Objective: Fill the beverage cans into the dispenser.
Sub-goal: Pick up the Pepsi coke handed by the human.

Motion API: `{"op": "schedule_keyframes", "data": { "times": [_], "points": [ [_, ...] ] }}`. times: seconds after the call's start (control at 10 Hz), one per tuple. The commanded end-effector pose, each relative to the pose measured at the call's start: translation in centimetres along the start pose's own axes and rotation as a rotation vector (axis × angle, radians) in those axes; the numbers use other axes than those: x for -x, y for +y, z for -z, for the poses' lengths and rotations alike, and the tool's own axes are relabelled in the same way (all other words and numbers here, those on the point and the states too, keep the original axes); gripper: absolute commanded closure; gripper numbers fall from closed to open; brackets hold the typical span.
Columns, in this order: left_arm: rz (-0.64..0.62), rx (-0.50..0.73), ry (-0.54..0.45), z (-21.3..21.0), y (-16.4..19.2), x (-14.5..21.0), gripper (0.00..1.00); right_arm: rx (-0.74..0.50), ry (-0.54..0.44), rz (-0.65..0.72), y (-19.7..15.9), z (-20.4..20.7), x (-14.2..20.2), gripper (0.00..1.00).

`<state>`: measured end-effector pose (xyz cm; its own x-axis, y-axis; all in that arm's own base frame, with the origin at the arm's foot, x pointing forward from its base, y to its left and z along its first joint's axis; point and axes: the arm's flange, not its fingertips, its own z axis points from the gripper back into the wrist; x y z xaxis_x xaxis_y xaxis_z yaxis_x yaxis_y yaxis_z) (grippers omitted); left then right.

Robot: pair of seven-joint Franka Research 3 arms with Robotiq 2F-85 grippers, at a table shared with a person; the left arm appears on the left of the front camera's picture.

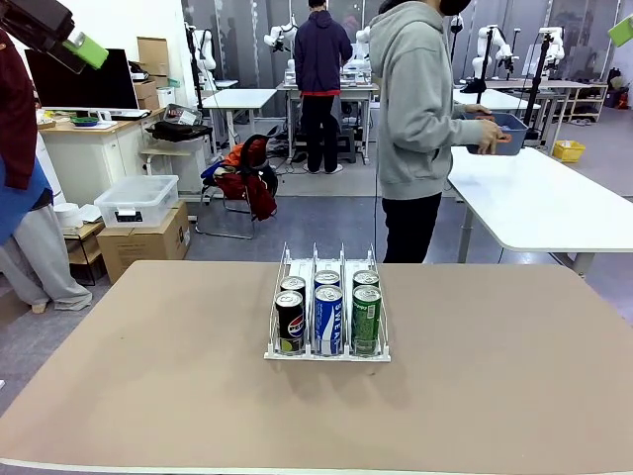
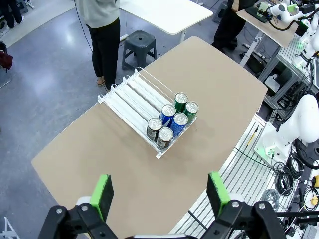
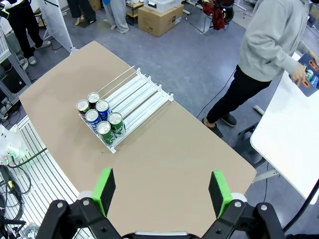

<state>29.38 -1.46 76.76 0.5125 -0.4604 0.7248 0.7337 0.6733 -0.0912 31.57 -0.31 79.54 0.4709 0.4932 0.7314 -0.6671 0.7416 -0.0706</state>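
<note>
The dispenser (image 1: pixel 341 262) sits on the bench (image 1: pixel 148 376) by the middle of its far edge, six cans (image 1: pixel 328 319) two deep at its near end, the lanes behind bare. The left end effector (image 2: pixel 160 191) and right end effector (image 3: pixel 163 191) hang released above the bench, holding nothing. With the person (image 1: pixel 415 109) turned to a blue bin (image 1: pixel 509 132) at the next table, I'd say loading waits on a fresh can, which then needs gripping upright and setting into a lane's rear.

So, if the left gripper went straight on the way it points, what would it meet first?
Likely the bare table just short of the dispenser; the left gripper hangs high with open jaws, so depth is uncertain.
</note>
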Motion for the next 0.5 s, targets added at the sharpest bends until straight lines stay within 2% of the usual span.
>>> {"op": "schedule_keyframes", "data": {
  "times": [0.0,0.4],
  "points": [
    [-0.002,0.015,0.001,-0.09,0.06,0.14,0.0,-0.007,0.002,0.001,0.05,-0.01,0.07,0.0],
    [-0.002,0.015,0.001,-0.09,0.06,0.14,0.0,-0.007,0.002,0.001,0.05,-0.01,0.07,0.0]
  ]
}}
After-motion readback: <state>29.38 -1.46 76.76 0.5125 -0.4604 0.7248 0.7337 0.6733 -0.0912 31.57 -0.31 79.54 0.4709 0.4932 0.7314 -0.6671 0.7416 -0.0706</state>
